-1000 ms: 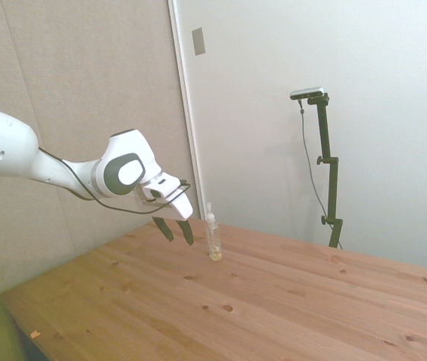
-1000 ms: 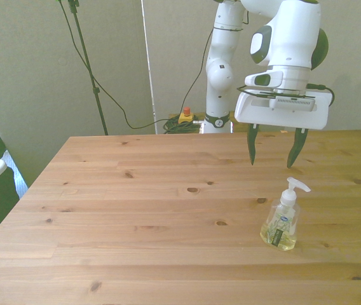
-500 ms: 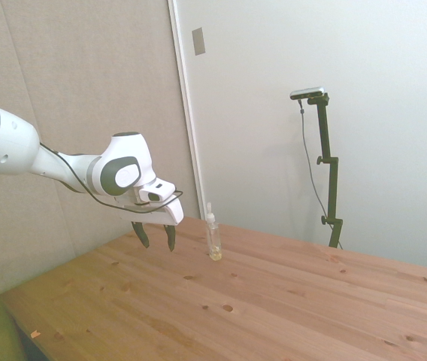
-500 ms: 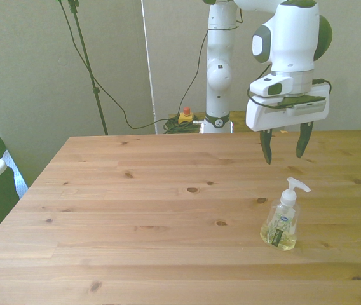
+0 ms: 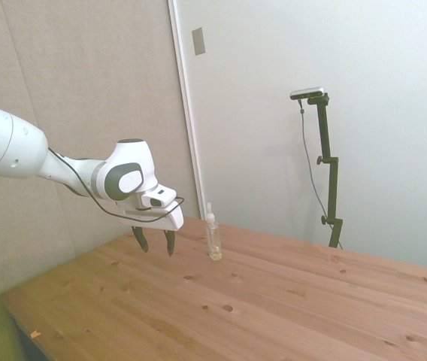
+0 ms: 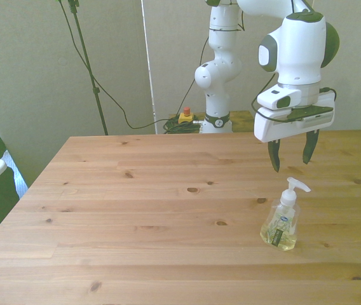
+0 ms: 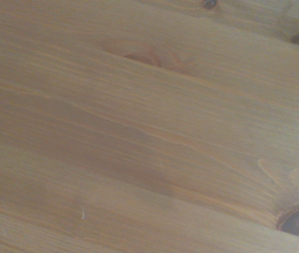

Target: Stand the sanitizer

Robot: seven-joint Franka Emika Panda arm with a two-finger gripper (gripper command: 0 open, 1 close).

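The sanitizer (image 6: 281, 222), a small clear plastic pump bottle with yellowish liquid at its base and a white nozzle cap, stands upright on the wooden counter (image 6: 136, 216). In the front view it sits toward the counter's right edge, between the near and far edges. In the side view the same bottle (image 5: 213, 236) appears slim and upright, near the counter's far edge. A small blue-and-white label shows on its front face.

The claw (image 6: 292, 155) hangs above the counter, apart from the bottle, on the side toward the far edge. Its two dark fingers (image 6: 274, 156) point downward with a clear gap between them; nothing is held. In the side view the claw (image 5: 154, 243) is beside the bottle, not touching it.

The wrist view shows bare wood grain with dark knots (image 7: 298, 223), slightly blurred, and a sliver of the bottle at the upper right edge.
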